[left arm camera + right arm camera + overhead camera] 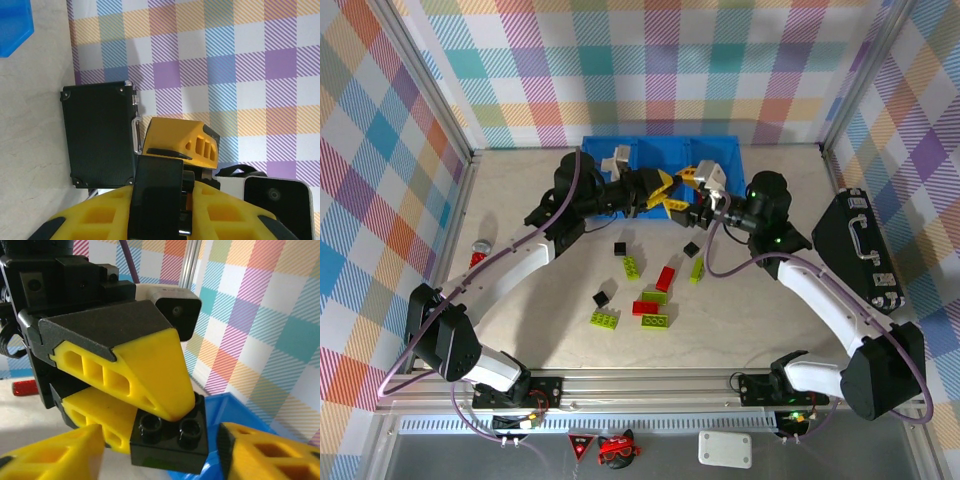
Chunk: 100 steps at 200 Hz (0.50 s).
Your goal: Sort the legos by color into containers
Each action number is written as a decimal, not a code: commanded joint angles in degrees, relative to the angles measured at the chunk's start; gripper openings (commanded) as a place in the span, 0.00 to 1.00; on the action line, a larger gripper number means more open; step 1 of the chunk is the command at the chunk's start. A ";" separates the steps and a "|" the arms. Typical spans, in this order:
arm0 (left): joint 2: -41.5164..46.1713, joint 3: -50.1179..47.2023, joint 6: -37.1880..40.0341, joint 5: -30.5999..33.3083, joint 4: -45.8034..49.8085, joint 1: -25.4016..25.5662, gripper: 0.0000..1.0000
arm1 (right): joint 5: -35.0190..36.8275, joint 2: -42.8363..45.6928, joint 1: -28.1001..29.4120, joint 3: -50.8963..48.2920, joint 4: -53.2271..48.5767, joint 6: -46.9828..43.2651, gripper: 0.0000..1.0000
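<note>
Left tool (155, 420) around black lego (170, 440)

Far right, a black textured hard case with a metal handle (860, 250) stands upright on the pale marbled tabletop (740, 335), angled beside the wall. The left wrist view catches its riveted corners (100, 135). Far left, a small red glittery cylinder (480, 254) sits alone near the frame post. Pastel checked cloth walls (660, 60) ring the table, and a white rectangular plate (724, 449) rests below the front rail.
</note>
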State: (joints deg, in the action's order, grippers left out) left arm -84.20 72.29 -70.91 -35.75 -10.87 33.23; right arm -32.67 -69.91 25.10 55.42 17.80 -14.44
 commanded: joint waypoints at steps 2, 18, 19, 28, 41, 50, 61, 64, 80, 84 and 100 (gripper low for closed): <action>-1.40 2.68 1.66 0.80 2.36 -2.82 0.21 | 2.44 3.12 0.39 0.10 -3.05 -0.46 0.71; -2.88 4.16 5.71 0.53 6.55 -6.07 0.21 | 5.19 5.90 0.34 -1.80 -5.39 -0.94 0.73; -2.98 4.30 6.10 0.56 6.95 -6.29 0.21 | 5.39 6.13 0.36 -1.98 -5.49 -0.94 0.73; -3.98 5.67 9.72 1.15 10.52 -8.21 0.21 | 6.86 7.76 0.39 -3.10 -6.78 -0.94 0.73; -6.13 8.64 16.18 3.22 17.59 -10.89 0.21 | 8.27 9.84 0.39 -4.74 -8.49 -0.86 0.74; -8.19 10.68 20.22 4.92 21.39 -12.66 0.21 | 9.04 11.07 0.39 -5.65 -9.72 -0.65 0.74; -10.96 13.15 24.52 7.43 25.61 -14.39 0.21 | 9.90 12.41 0.39 -6.89 -10.76 -0.34 0.74; -11.77 13.88 25.74 8.08 26.17 -14.74 0.21 | 10.04 12.81 0.39 -7.14 -10.96 -0.33 0.74; -16.65 17.91 31.04 11.90 32.95 -16.45 0.21 | 10.86 14.62 0.39 -8.54 -11.79 0.26 0.74; -17.68 18.95 32.18 12.78 34.06 -16.72 0.21 | 10.93 14.97 0.39 -8.78 -12.00 0.28 0.74; -22.58 22.46 35.44 15.01 36.62 -17.71 0.21 | 11.22 16.30 0.38 -9.51 -12.73 0.37 0.73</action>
State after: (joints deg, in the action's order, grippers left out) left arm -101.08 90.08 -45.89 -26.44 15.11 16.75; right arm -23.14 -55.59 25.17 47.03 7.55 -14.33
